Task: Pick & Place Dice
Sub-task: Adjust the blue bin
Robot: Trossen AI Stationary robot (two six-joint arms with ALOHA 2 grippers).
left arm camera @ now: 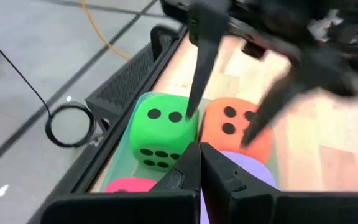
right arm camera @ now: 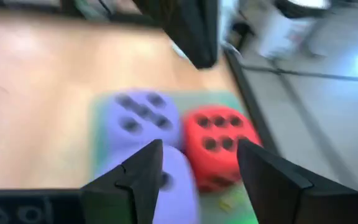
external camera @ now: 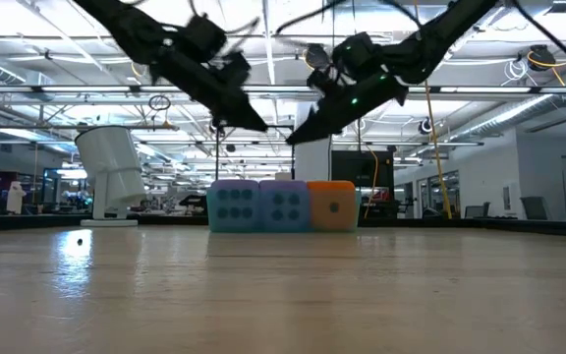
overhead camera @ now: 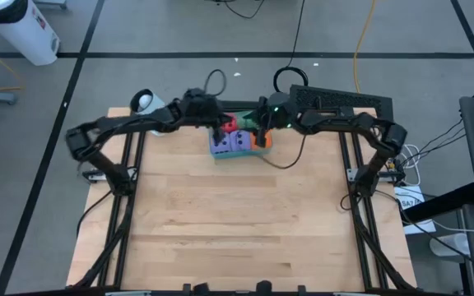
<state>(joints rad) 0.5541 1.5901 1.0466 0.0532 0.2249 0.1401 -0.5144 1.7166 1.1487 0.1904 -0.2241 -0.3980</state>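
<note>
1. The wooden table (overhead camera: pixel 237 222) is bare across its near part; all the dice sit in one cluster toward the far edge, between the two arms.
2. From table height, the cluster's front row reads as two purple-blue dice (external camera: pixel 234 205) side by side and touching, with the orange die (external camera: pixel 332 204) touching the second of them.
3. Behind that row lie the red die (right arm camera: pixel 219 146) and the green die (left arm camera: pixel 160 134); the green one stands next to the orange one, and the red one next to a purple-blue one.
4. The dice rest on a teal tray (right arm camera: pixel 98 109), whose edge shows around them.
5. The left tool (left arm camera: pixel 199 163) hangs above the cluster, over a purple-blue die, its fingers pressed together and holding nothing.
6. The right tool (right arm camera: pixel 197 165) hangs above the cluster from the other side, its fingers spread with nothing between them; the red and purple-blue dice lie below it.
7. Beyond the table's far left corner stands a white device (external camera: pixel 114 172).
</note>
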